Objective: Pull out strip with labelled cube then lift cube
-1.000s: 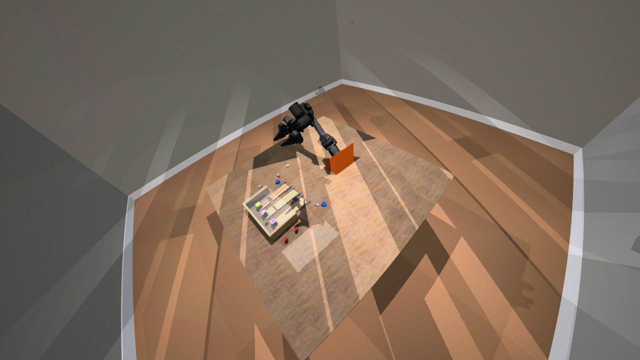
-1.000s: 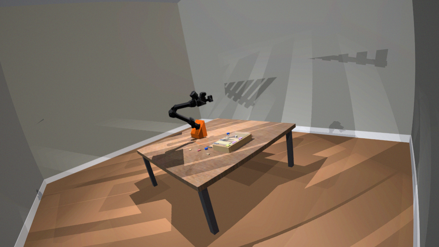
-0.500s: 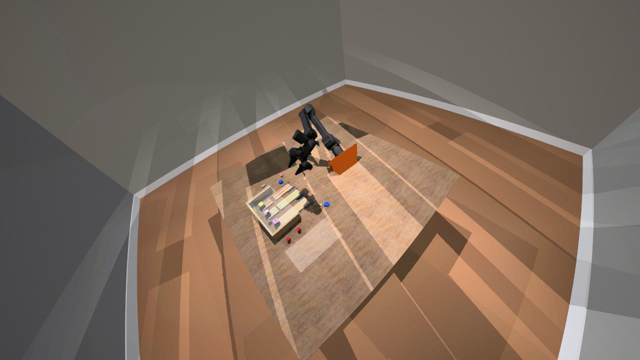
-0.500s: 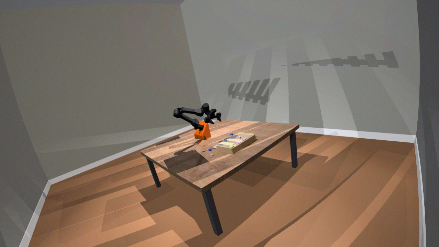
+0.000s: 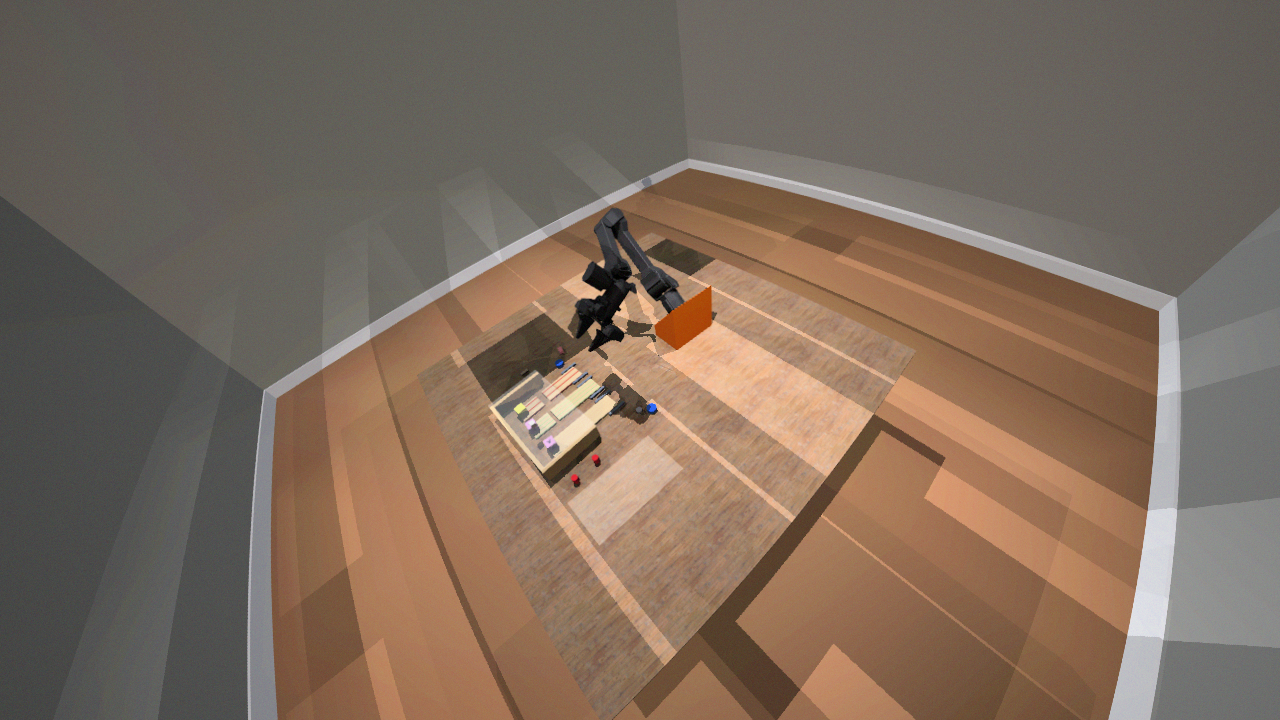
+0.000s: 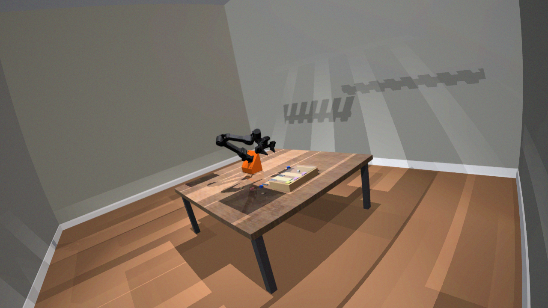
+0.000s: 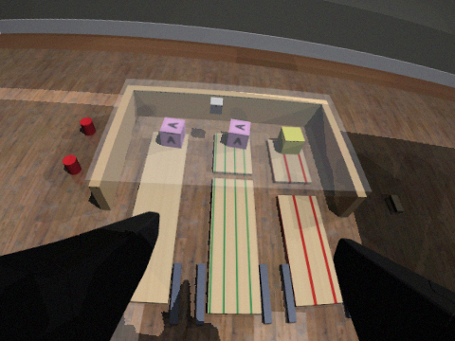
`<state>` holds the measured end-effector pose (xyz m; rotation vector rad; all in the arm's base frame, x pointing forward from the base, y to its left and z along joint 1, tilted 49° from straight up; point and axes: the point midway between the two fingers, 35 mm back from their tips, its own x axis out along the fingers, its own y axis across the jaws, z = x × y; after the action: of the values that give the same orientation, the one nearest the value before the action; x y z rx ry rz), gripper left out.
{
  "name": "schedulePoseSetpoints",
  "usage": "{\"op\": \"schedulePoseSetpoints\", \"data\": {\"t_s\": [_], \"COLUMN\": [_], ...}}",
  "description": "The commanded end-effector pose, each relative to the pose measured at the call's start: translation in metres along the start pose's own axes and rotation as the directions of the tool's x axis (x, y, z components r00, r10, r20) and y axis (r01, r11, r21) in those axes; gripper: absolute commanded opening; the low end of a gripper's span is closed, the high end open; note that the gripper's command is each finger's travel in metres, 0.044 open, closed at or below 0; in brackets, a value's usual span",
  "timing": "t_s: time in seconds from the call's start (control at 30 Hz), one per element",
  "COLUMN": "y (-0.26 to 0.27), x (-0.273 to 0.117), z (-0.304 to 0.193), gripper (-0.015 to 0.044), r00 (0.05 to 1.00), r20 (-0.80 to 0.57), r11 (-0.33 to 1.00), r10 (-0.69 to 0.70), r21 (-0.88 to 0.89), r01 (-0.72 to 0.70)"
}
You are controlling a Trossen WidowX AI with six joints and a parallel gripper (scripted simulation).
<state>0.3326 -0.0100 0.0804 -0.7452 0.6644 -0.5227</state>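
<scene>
A plain strip (image 7: 161,208) (image 5: 597,415) runs unbroken and carries a pink cube marked A (image 7: 172,133) (image 5: 548,442) at its far end. The green-lined strip's front piece (image 7: 230,251) is parted by a gap from its rear piece (image 7: 229,163), which bears another pink A cube (image 7: 239,134). The red-lined strip's front piece (image 7: 300,232) is also parted from its rear piece (image 7: 280,166), under a yellow cube (image 7: 291,140) (image 5: 520,408). My gripper (image 7: 249,238) (image 5: 584,342) (image 6: 270,153) is open and empty, above and in front of the strips' near ends, touching none.
A wooden box (image 7: 166,88) (image 6: 281,186) with a clear cover surrounds the cubes; its front is open. Blue-grey rails (image 7: 200,294) (image 7: 265,294) stand between the strips. A small white cube (image 7: 216,105) is at the back. Red cylinders (image 7: 87,126) (image 7: 71,164) stand left, a small dark block (image 7: 394,204) right.
</scene>
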Motion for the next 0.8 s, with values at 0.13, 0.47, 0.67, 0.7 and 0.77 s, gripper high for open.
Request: {"op": "schedulePoseSetpoints", "data": {"t_s": [0.13, 0.47, 0.67, 0.7, 0.77], "y": [0.027, 0.061, 0.071, 0.072, 0.073], "x": [0.038, 0.089, 0.107, 0.108, 0.111], "z": [0.007, -0.014, -0.039, -0.044, -0.05], "gripper": [0.0164, 0.0, 0.0, 0.0, 0.0], "r00": [0.982, 0.836, 0.673, 0.641, 0.598], "r20": [-0.173, -0.541, -0.739, -0.767, -0.802], "r11": [0.996, 0.992, 0.994, 0.994, 0.995], "r10": [0.073, 0.086, 0.039, 0.027, 0.01], "r21": [-0.028, -0.03, -0.04, -0.044, -0.051], "r01": [-0.079, -0.122, -0.102, -0.095, -0.086]}}
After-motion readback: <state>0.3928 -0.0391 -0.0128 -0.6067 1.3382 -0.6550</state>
